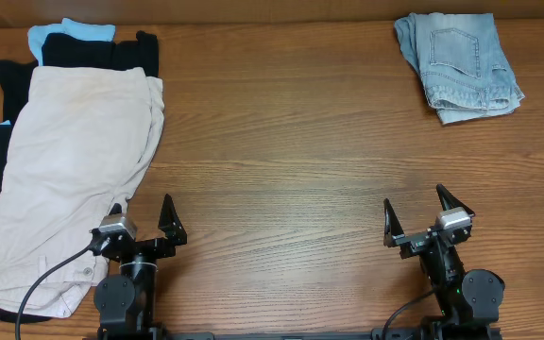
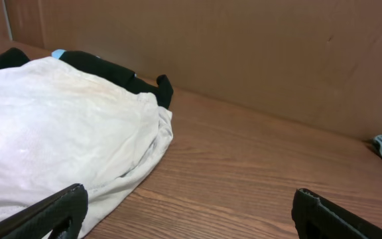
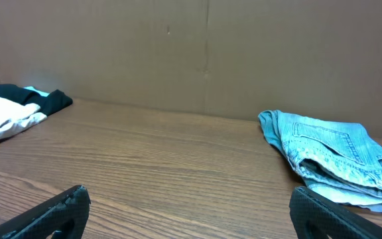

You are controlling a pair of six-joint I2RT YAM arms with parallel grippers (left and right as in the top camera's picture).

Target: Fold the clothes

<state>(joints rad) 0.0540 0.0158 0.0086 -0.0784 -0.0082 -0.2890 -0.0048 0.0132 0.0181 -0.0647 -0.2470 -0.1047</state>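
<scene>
Beige khaki shorts (image 1: 69, 161) lie spread on the table's left side, on top of black garments with light-blue trim (image 1: 83, 42). They also show in the left wrist view (image 2: 52, 133) and far left in the right wrist view (image 3: 2, 116). Folded pale blue denim shorts (image 1: 461, 61) lie at the back right and show in the right wrist view (image 3: 333, 156). My left gripper (image 1: 144, 227) is open and empty at the front, its left finger beside the beige shorts' edge. My right gripper (image 1: 428, 219) is open and empty at the front right.
A wooden table (image 1: 291, 151) stretches between the two piles. A brown wall (image 3: 204, 46) runs along the table's back edge. A black cable (image 1: 41, 283) lies over the lower part of the beige shorts.
</scene>
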